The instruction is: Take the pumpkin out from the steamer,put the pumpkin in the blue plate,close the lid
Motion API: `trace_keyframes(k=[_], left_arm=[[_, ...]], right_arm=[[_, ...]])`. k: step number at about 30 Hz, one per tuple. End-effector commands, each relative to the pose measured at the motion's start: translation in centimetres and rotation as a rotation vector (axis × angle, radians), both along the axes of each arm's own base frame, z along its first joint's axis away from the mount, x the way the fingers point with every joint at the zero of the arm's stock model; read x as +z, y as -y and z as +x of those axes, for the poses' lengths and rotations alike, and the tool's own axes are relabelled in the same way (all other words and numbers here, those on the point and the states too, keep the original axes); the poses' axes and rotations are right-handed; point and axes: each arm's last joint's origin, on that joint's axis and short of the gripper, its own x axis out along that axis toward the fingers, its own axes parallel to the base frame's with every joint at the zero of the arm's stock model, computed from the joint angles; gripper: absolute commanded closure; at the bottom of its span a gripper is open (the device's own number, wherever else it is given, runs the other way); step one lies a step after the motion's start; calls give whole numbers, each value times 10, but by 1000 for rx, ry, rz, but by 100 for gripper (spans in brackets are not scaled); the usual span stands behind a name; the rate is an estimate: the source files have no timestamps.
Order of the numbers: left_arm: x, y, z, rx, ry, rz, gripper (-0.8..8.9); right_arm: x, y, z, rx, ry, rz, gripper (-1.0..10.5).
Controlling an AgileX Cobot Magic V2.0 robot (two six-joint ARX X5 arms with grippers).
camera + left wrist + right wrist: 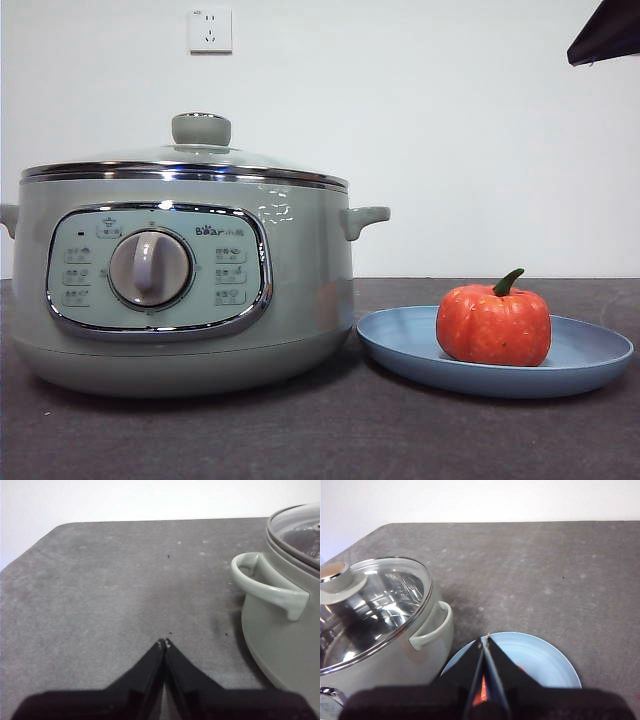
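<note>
The sage-green steamer (180, 280) stands at the left of the front view with the glass lid (185, 160) seated on it, knob up. The orange-red pumpkin (494, 325) sits upright in the blue plate (400, 340) right of the steamer. My right gripper (485, 639) is shut and empty, held above the plate (540, 660); a sliver of the pumpkin (481, 697) shows under its jaws, and the lidded steamer (375, 630) is beside it. My left gripper (164, 642) is shut and empty over bare table, beside the steamer's side handle (270, 587).
A dark grey table (330, 430) carries everything. A white wall with a socket (210, 30) stands behind. A black arm tip (608, 35) shows at the top right corner of the front view.
</note>
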Motion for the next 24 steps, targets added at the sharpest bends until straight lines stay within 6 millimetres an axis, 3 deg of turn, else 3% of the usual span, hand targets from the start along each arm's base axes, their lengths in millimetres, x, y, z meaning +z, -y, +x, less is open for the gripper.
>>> trace_keyframes(k=[1,24], left_arm=[[-3,0,0,7,-6,-29,816],[-11,0,-2,9,-90,-35,816]], right_arm=[[-2,0,0,-4,-4,7,963],[-2,0,0,-4,-4,6,963]])
